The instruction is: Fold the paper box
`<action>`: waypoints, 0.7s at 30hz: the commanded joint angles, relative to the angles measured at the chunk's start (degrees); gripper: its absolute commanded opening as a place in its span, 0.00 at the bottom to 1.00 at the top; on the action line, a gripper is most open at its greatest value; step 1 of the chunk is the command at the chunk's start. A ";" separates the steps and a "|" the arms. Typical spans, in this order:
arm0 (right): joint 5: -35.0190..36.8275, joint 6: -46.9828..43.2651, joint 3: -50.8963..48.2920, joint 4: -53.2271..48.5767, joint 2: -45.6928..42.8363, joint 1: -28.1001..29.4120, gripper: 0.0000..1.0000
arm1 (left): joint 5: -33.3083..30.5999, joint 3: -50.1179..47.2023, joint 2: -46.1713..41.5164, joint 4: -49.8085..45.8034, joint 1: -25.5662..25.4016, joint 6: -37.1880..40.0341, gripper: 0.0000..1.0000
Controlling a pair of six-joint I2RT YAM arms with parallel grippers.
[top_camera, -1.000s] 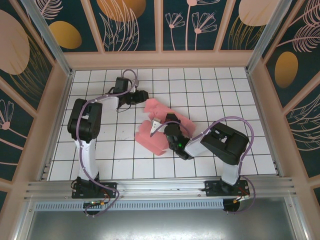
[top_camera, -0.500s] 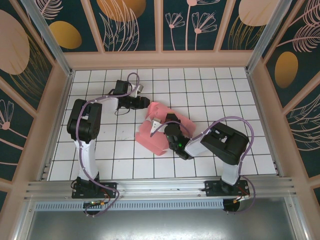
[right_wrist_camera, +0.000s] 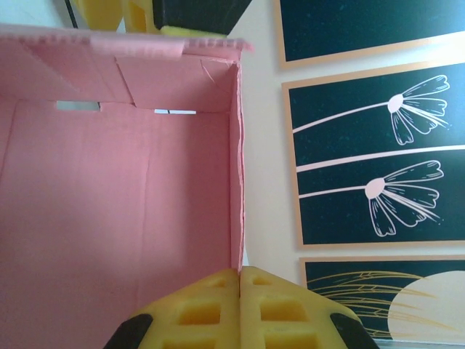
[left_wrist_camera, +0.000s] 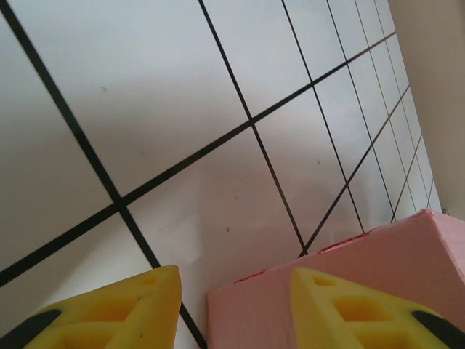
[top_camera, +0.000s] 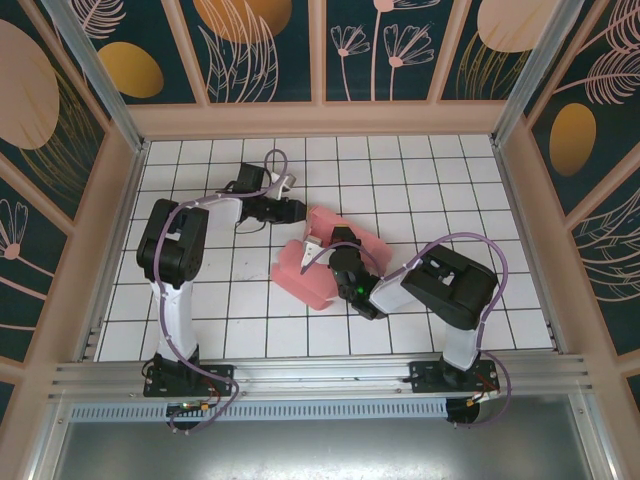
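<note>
We locate the paper box point(top_camera: 318, 270) near the centre of the white gridded bench point(top_camera: 200, 310). It is partly formed, with raised pink walls and an open top. The right end effector point(top_camera: 318, 246) sits over the box. In the right wrist view its yellow fingers point(right_wrist_camera: 207, 313) are pressed together on the top edge of one upright wall, and the thin card runs down into the seam between them. The left end effector point(top_camera: 297, 210) lies at the far left corner of the box. In the left wrist view its two fingers point(left_wrist_camera: 123, 309) stand apart and hold nothing. One is over bare bench, the other in front of the pink card. We cannot tell whether that finger touches the card.
</note>
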 commanded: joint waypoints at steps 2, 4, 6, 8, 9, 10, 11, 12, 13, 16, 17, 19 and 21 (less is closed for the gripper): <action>0.52 0.69 0.44 2.20 0.03 -0.18 0.00 | 1.86 -1.11 -2.12 0.64 -0.68 0.60 0.43; 0.59 0.62 0.35 2.49 -0.13 -0.22 0.00 | 1.44 -1.67 -1.97 0.64 -0.63 1.25 0.43; 0.52 0.06 -0.04 3.69 -0.13 -0.10 0.00 | -0.10 -2.58 -2.26 0.96 -0.61 1.70 0.44; 0.18 -1.49 -0.85 5.98 0.32 -0.05 0.00 | -1.23 -3.36 -2.77 1.54 -0.61 2.01 0.46; -0.37 -2.63 -1.57 7.62 0.64 -0.05 0.00 | -2.02 -3.97 -3.24 2.18 -0.65 1.99 0.47; -0.89 -3.53 -2.24 9.15 1.01 -0.09 0.00 | -2.46 -4.82 -3.73 3.36 -0.62 1.92 0.48; -1.05 -4.15 -2.61 10.24 1.47 -0.22 0.00 | -2.87 -5.61 -4.29 4.50 -0.61 1.63 0.50; -1.06 -4.97 -2.93 12.03 2.08 -0.18 0.00 | -3.75 -6.38 -4.87 5.53 -0.62 1.45 0.51; -0.92 -5.87 -3.19 13.78 2.71 -0.22 0.00 | -4.23 -7.03 -5.31 6.28 -0.64 1.36 0.52; -0.19 -8.02 -3.42 17.99 4.29 -0.22 0.00 | -4.89 -8.83 -6.50 8.04 -0.64 1.79 0.54; -0.02 -8.31 -3.33 18.51 4.46 -0.25 0.00 | -4.68 -9.63 -7.05 8.87 -0.66 2.18 0.56; 0.13 -8.50 -3.34 19.20 4.76 -0.31 0.00 | -4.15 -11.23 -7.65 10.67 -0.61 2.60 0.58; 0.32 -9.37 -3.58 20.59 5.18 -0.31 0.00 | -3.72 -12.56 -8.16 12.11 -0.65 3.28 0.60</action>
